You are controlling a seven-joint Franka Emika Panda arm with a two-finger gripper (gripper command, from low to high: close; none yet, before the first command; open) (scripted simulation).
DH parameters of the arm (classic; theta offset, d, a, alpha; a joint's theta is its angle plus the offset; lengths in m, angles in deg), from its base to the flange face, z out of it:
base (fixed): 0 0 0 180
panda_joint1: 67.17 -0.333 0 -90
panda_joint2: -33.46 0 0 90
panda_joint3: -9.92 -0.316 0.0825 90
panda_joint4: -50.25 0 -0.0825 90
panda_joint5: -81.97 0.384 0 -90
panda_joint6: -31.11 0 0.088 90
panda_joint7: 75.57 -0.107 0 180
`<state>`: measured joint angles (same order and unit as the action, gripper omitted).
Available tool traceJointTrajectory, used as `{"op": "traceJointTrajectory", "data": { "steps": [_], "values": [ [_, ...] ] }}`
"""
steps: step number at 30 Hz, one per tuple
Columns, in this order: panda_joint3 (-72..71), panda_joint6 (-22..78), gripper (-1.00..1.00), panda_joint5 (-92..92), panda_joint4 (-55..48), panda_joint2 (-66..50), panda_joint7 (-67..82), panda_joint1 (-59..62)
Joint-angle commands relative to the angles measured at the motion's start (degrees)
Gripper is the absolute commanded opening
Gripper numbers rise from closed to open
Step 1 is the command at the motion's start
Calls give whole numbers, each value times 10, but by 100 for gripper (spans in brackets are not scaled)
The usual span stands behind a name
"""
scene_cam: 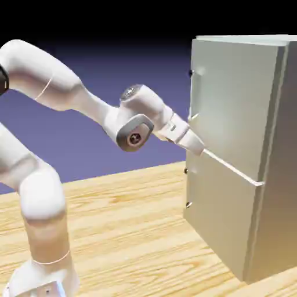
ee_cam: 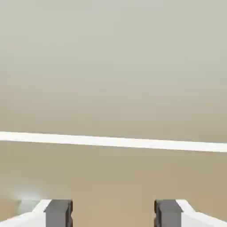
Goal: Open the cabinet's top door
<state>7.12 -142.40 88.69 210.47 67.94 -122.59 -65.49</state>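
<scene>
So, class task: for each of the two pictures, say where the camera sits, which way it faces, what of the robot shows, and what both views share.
Exterior view: stands off beside the robot, facing across the table at the cabinet; shows the white arm and its end effector near the seam under the top door.
Hand view: sits on the hand, facing the cabinet front close up; shows only two grey fingertips, apart.
Shared: the bright seam between the two doors.

cabinet [scene_cam: 272, 145]: grey-beige, upright | top door [scene_cam: 232, 98]: flat grey panel, shut
</scene>
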Motion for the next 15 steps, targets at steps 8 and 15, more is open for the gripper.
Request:
{"op": "traceJointTrajectory", "data": {
  "steps": [8, 15],
  "values": [
    [-83, 15, 0, 199, -23, 54, -135, 70],
    [-156, 28, 0, 374, -43, 101, -254, 132]
  ]
}}
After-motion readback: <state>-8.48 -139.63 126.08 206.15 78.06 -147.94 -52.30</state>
